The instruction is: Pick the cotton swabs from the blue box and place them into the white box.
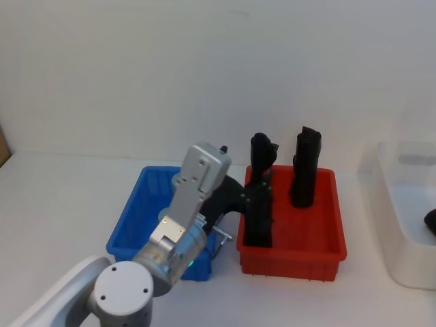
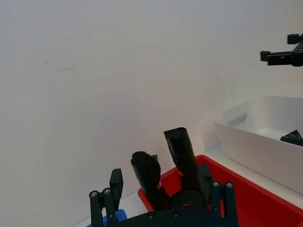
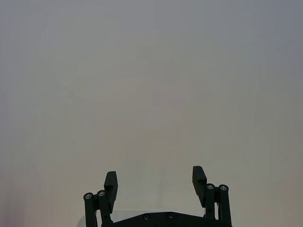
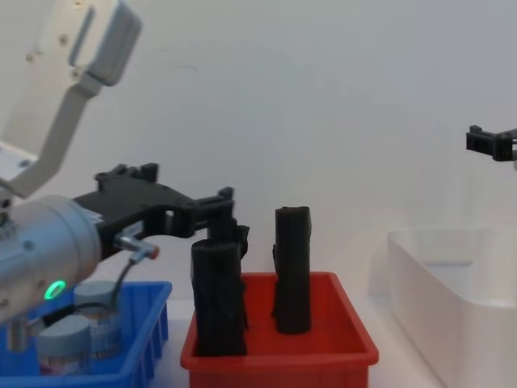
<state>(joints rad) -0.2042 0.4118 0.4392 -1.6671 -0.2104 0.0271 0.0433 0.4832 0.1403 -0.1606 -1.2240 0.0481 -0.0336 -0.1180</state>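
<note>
The job looks far from done. Two cotton swabs (image 4: pixel 63 343), small clear round tubs with grey-blue lids, sit in the shallow bright blue plastic box (image 1: pixel 136 211). They must go into the tall plain white plastic box (image 4: pixel 428 307) on the right. More tubs may hide behind the arm. In the white box I see one dark thing (image 2: pixel 292 137), but I cannot tell what it is.

The left gripper (image 2: pixel 160 176) hangs where the blue box meets the red plastic bin (image 4: pixel 283 356). Its fingers are wide apart and hold nothing. The right gripper (image 3: pixel 154 182) waits high above the white box, wide apart and empty too.

I count two tubs, three tall black rolls (image 4: pixel 216 299) in the red bin, and three boxes.
</note>
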